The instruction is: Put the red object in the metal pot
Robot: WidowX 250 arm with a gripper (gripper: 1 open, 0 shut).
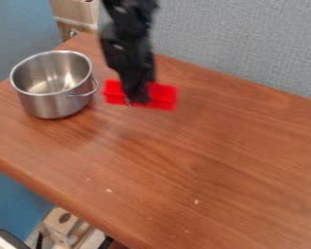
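Black arm reaching down, fingers (136, 97) clamped, blurred

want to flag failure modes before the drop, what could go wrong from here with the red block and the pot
The gripper holds the red block near its middle, both ends sticking out sideways, so an end could catch the metal pot rim instead of clearing it. The block looks about as long as the pot's opening, so released flat it may bridge the rim rather than drop in. The frame is blurred, so how firm the grip is cannot be judged; the block might slip.
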